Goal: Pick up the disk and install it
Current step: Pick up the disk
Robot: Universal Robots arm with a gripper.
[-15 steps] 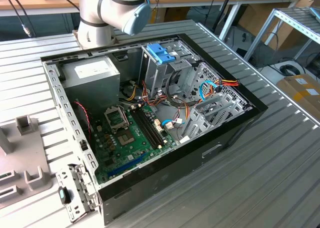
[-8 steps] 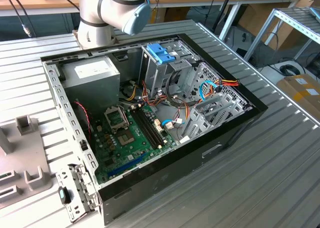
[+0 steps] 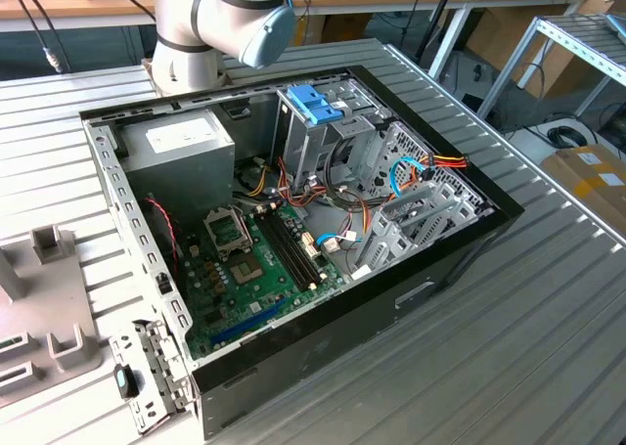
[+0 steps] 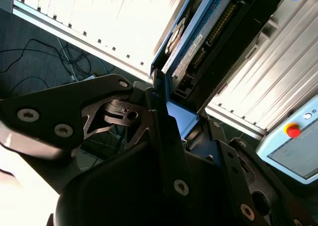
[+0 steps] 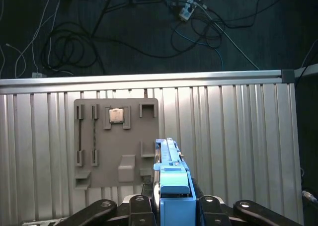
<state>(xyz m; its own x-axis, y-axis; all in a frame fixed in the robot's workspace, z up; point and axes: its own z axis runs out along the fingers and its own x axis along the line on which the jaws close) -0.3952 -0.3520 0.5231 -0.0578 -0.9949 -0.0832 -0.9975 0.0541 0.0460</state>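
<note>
Ribbed aluminium desk carries a grey fixture plate and an open computer case. Pincer clenched on the disk, held edge-on, raised above the desk.

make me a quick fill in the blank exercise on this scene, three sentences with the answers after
1. The gripper is shut on the disk, whose carrier frame is ____ in colour.
2. In the exterior view, the motherboard inside the open computer case is ____ in colour.
3. In the second wrist view, the round button on the pendant is ____ in colour.

Missing words: blue; green; red
</note>
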